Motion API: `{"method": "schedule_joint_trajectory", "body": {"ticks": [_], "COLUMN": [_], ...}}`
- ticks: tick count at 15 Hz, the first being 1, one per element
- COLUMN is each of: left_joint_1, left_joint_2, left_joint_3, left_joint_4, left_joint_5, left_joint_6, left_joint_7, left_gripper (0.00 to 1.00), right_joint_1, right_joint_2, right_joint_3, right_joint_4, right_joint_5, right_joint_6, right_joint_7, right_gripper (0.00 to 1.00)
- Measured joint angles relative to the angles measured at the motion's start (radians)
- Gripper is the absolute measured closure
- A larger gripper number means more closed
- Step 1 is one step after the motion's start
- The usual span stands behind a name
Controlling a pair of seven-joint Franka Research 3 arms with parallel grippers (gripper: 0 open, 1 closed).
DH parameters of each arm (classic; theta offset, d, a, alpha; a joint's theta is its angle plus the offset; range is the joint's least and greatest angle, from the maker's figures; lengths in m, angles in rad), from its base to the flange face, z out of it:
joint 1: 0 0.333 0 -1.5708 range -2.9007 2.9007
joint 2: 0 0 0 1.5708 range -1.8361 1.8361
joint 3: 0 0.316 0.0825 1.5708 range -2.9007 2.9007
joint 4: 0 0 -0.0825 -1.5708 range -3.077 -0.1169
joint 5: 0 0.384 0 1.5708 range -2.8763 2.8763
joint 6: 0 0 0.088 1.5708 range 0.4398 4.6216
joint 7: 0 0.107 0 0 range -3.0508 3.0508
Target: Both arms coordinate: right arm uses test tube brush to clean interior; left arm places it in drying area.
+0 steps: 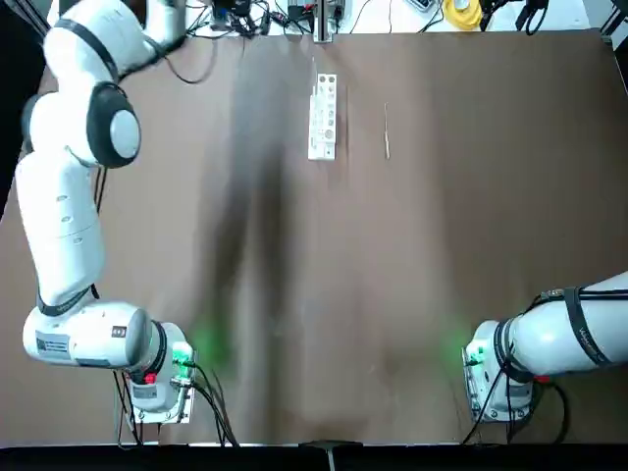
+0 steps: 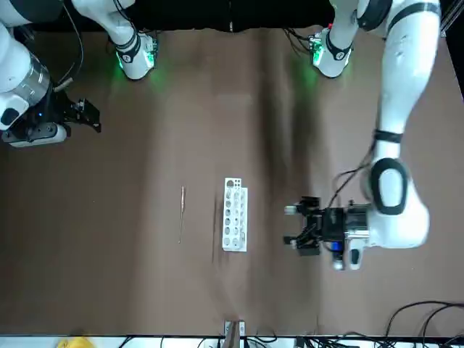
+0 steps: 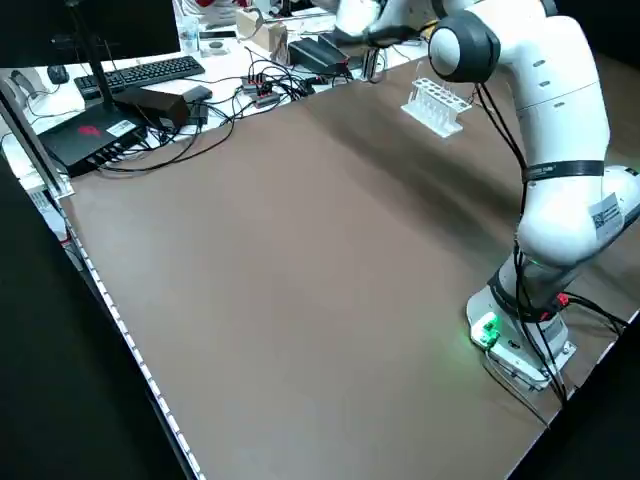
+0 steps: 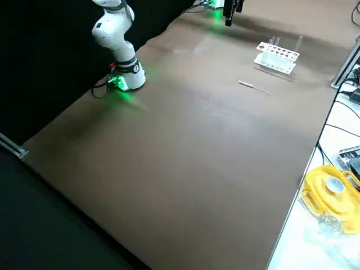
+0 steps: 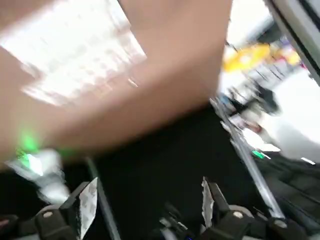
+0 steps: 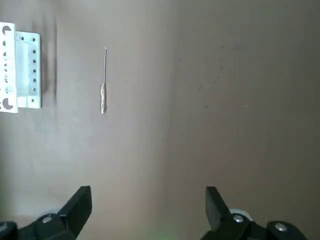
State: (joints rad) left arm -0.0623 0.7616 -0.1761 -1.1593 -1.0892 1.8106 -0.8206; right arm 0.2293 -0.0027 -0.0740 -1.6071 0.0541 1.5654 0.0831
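Test tube brush lies flat on the brown table toward the far edge, just right of the drying area and apart from it, running near-to-far.

Going left to right in the top view: my left arm rises from its green-lit base at the near left and reaches to the far left of the table. My left gripper hangs left of the rack, apart from it, its jaws spread wide with nothing between them. Next comes the drying area, a white rack with rows of round holes; some of the holes hold clear test tubes. Then the brush, and beyond it open brown tabletop all the way to the right edge. My right arm sits at the near right, and my right gripper hovers over bare table, jaws wide apart and holding nothing.

Cables and gear crowd the far edge behind the rack. The middle and near stretch of the table between my two bases is open room.
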Motion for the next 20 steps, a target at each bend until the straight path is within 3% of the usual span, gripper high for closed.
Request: {"method": "schedule_joint_trajectory", "body": {"ticks": [4,9,11,12,15,20], "left_joint_1": [0.071,0.124,0.146,0.170,0.205,0.201], "left_joint_2": [-0.103,-0.237,-0.306,-0.393,-0.516,-0.612], "left_joint_3": [-0.001,0.002,0.003,0.003,0.003,-0.010], "left_joint_4": [-0.002,-0.018,-0.075,-0.182,-0.328,-0.345], "left_joint_5": [0.464,0.829,0.931,1.024,1.050,1.144], "left_joint_6": [-0.147,-0.294,-0.296,-0.236,-0.139,-0.133], "left_joint_7": [0.080,0.470,0.569,0.643,0.683,0.681], "left_gripper": [0.01,0.01,0.01,0.01,0.01,0.01], "right_joint_1": [0.000,0.000,0.000,0.000,0.000,0.000], "right_joint_2": [0.000,0.000,0.000,0.000,0.000,0.000], "right_joint_3": [0.000,0.000,0.000,0.000,0.000,0.000], "right_joint_4": [0.000,0.000,0.000,0.000,0.000,0.000], "right_joint_5": [0.000,0.000,0.000,0.000,0.000,0.000], "right_joint_6": [0.000,0.000,0.000,0.000,0.000,0.000], "right_joint_7": [0.000,0.000,0.000,0.000,0.000,0.000], "right_gripper": [0.00,0.00,0.00,0.00,0.00,0.00]}}
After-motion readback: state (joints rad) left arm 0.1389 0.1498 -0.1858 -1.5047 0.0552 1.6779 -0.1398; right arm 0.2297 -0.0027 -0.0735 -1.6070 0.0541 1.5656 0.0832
